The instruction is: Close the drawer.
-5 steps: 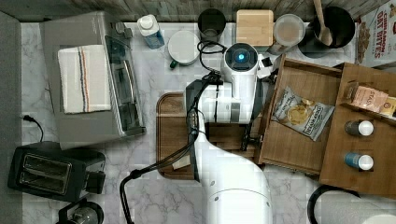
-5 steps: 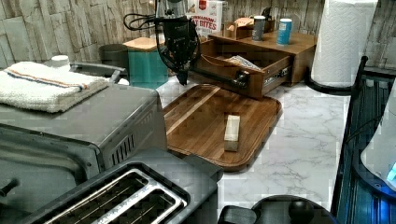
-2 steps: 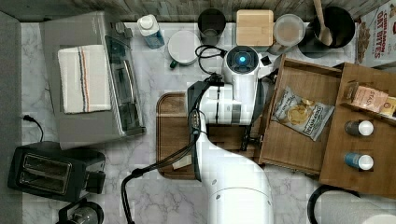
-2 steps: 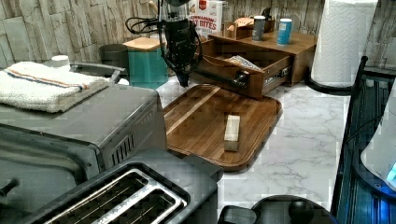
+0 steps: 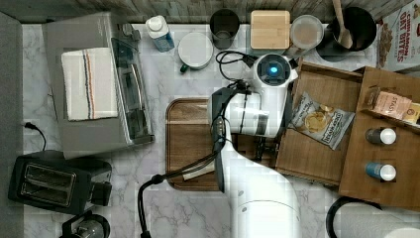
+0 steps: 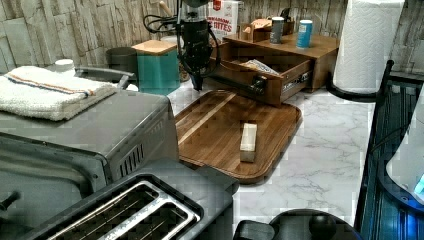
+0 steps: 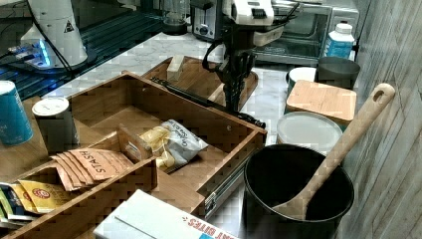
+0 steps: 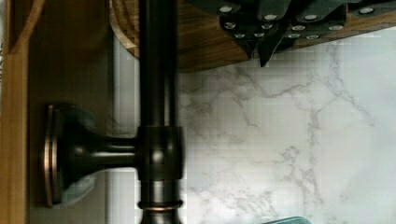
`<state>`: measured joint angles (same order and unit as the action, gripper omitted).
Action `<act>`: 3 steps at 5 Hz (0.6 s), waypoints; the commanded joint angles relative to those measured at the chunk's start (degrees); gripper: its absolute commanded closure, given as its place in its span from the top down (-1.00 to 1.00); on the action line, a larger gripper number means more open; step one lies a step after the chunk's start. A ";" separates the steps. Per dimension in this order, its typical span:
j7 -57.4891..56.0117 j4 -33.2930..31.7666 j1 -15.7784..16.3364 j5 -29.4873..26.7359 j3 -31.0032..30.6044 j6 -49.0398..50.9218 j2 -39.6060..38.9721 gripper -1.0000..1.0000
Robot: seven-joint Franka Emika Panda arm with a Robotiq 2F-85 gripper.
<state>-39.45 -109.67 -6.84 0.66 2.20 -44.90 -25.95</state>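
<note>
The drawer (image 5: 307,153) stands pulled out of its wooden cabinet (image 5: 386,173), with a chip bag (image 5: 319,121) lying inside. Its dark bar handle (image 8: 159,70) runs along the front panel (image 6: 240,82). My gripper (image 6: 197,86) hangs shut and holds nothing. It is just above the counter, beside the far end of the drawer front, near the handle's end (image 7: 249,118). In the wrist view the gripper (image 8: 262,49) sits a short way from the handle bar without touching it. The right view shows the gripper (image 7: 233,107) pointing down just outside the drawer wall (image 7: 199,117).
A dark cutting board (image 5: 190,144) with a small wooden block (image 6: 248,142) lies in front of the drawer. A toaster oven (image 5: 94,84) and toaster (image 5: 54,183) stand at the top view's left. Canisters (image 5: 270,29), a black pot (image 7: 293,199) and a paper-towel roll (image 6: 367,45) ring the cabinet.
The arm has shifted a little to the top view's right, bringing the shut gripper closer to the drawer front. The drawer has not moved.
</note>
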 commanded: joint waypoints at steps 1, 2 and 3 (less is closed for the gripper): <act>-12.53 0.60 -10.32 -2.99 2.29 4.84 5.07 -1.00; -16.98 0.65 -13.75 -2.95 3.36 3.49 4.47 -1.00; -24.43 4.66 -18.60 -5.15 3.97 4.00 1.56 -1.00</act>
<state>-59.65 -109.50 -17.18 -1.90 2.24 -41.85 -25.08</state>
